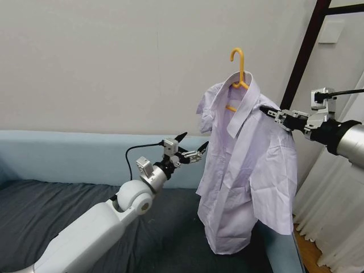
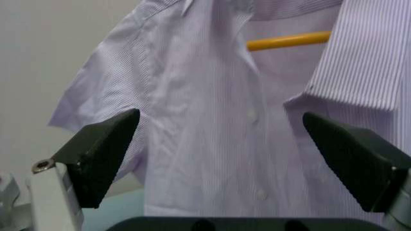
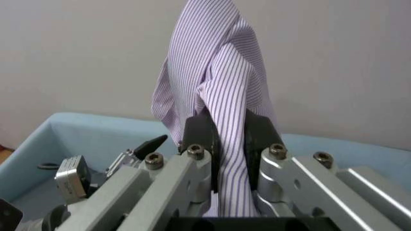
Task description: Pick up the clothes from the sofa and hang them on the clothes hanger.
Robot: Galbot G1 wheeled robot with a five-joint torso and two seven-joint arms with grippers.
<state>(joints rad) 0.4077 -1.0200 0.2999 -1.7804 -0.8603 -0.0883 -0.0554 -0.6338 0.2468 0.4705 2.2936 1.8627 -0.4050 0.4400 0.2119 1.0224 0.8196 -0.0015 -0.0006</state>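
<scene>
The right gripper [image 1: 268, 111] is clenched on the striped shirt [image 1: 250, 170] at its shoulder, just beside the collar, with a fold of cloth pinched between its 2 black fingers [image 3: 200, 134], and holds it up over the right end of the sofa [image 1: 68, 149]. The shirt hangs on the yellow hanger [image 1: 239, 65], hook upright above the collar, its hem low near the dark seat cushion [image 1: 45, 210]. The left gripper [image 1: 193, 143] hovers with its jaws spread wide, near the shirt's other sleeve and facing the open front.
</scene>
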